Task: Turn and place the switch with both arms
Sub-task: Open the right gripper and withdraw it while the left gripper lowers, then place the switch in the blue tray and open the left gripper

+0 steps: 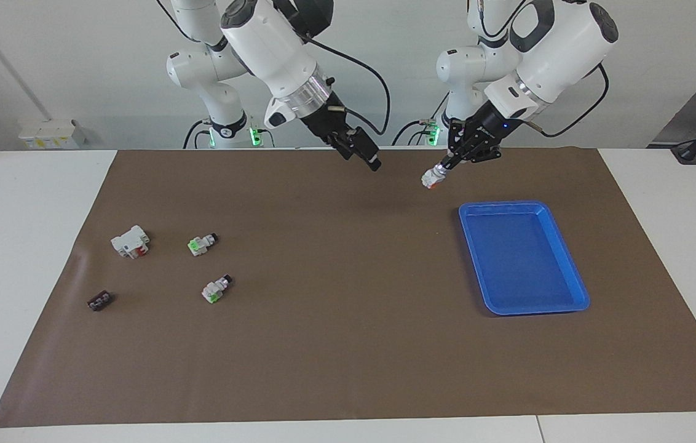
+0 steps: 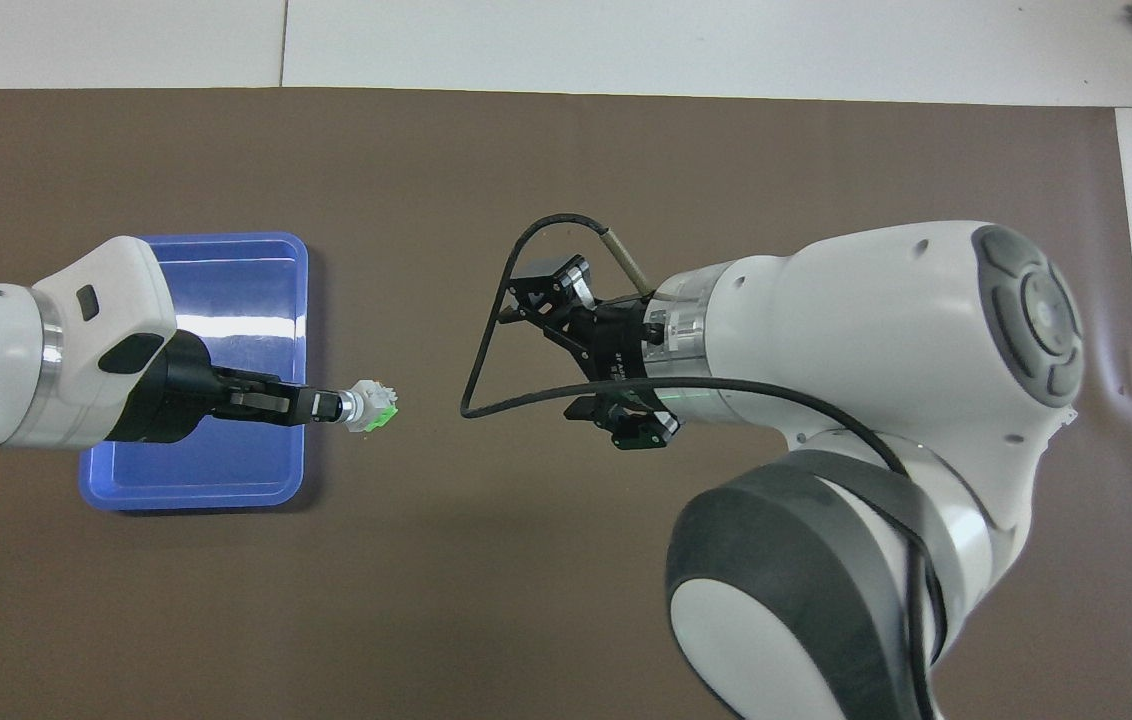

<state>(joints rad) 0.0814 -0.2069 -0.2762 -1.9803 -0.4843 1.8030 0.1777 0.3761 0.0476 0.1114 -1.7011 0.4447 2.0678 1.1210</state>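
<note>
Left gripper clamps a push-button switch by its round cap; right gripper hangs with jaws wide apart, holding nothing.

The left arm slants down from its base so the switch hangs in the air over the brown mat, just beside the blue tray, its green part pointing away from the fingers. The right arm angles down over the mat, well apart from the switch. Two more green switches lie toward the right arm's end of the table.
</note>
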